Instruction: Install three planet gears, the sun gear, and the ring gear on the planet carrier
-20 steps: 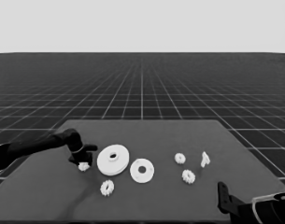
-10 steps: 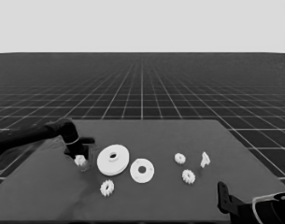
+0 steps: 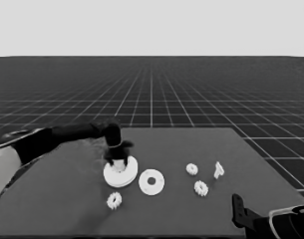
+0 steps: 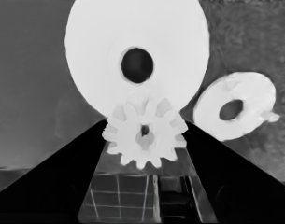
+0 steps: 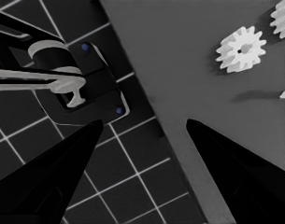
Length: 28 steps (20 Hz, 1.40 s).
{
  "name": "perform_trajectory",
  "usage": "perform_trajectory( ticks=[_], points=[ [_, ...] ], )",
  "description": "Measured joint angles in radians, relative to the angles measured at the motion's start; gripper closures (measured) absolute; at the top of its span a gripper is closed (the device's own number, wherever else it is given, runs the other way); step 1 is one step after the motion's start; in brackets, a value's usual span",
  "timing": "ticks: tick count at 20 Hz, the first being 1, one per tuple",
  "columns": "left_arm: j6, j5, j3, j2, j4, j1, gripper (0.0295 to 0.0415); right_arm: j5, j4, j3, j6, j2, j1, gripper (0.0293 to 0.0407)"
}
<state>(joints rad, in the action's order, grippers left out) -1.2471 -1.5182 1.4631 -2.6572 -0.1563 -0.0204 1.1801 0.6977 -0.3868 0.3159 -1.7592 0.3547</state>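
Observation:
My left gripper [image 3: 118,158] hangs over the far side of the larger round part [image 3: 120,173], the ring gear, and is shut on a planet gear [image 4: 144,135]. That gear sits between the fingers [image 4: 62,177], above the disc's rim [image 4: 137,28]. The smaller round part [image 3: 151,182], the planet carrier, lies just to the right, with nothing on it; it also shows in the left wrist view [image 4: 247,100]. Three more gears lie loose: one in front [image 3: 114,200], two to the right [image 3: 192,169] [image 3: 201,187]. My right gripper [image 3: 238,208] waits open at the lower right corner.
A thin white piece [image 3: 219,170] lies right of the loose gears. The right wrist view shows the table's edge, a gear [image 5: 241,49] near it, floor grid and dark machinery [image 5: 81,84] past the edge.
My left arm has carried the gear from the table's left part rightward and now holds it over the larger round part. The right arm has stayed put.

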Motion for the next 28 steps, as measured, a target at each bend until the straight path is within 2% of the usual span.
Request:
perform_trajectory(
  ticks=[2, 4, 8, 10, 12, 18, 19, 20, 21, 23, 28],
  points=[
    [-0.011, -0.002, 0.200, -0.261, 0.007, -0.001, 0.0398, 0.000, 0.000, 0.000, 0.000, 0.000, 0.000, 0.0315],
    [0.021, 0.002, 0.317, -0.353, 0.010, -0.001, 0.0398, 0.000, 0.000, 0.000, 0.000, 0.000, 0.000, 0.0315],
    [0.043, 0.005, 0.384, -0.396, 0.012, -0.001, 0.0398, 0.000, 0.000, 0.000, 0.000, 0.000, 0.000, 0.0315],
    [0.082, 0.048, 0.454, -0.420, -0.074, 0.094, 0.0398, 0.000, 0.000, 0.000, 0.000, 0.000, 0.000, 0.0315],
    [0.102, 0.067, 0.492, -0.433, -0.100, 0.128, 0.0398, 0.000, 0.000, 0.000, 0.000, 0.000, 0.000, 0.0315],
    [0.113, 0.078, 0.513, -0.440, -0.113, 0.142, 0.0398, 0.000, 0.000, 0.000, 0.000, 0.000, 0.000, 0.0315],
    [0.113, 0.078, 0.513, -0.440, -0.113, 0.143, 0.0366, 0.000, 0.000, 0.000, 0.000, 0.000, 0.000, 0.0315],
    [0.113, 0.078, 0.513, -0.440, -0.113, 0.143, 0.0339, 0.000, 0.000, 0.000, 0.000, 0.000, 0.000, 0.0315],
    [0.113, 0.078, 0.513, -0.440, -0.113, 0.143, 0.0330, 0.000, 0.000, 0.000, 0.000, 0.000, 0.000, 0.0315],
    [0.113, 0.078, 0.513, -0.440, -0.113, 0.143, 0.0326, 0.000, 0.000, 0.000, 0.000, 0.000, 0.000, 0.0315],
    [0.113, 0.079, 0.513, -0.440, -0.113, 0.143, 0.0326, 0.000, 0.000, 0.000, 0.000, 0.000, 0.000, 0.0315]
  ],
)
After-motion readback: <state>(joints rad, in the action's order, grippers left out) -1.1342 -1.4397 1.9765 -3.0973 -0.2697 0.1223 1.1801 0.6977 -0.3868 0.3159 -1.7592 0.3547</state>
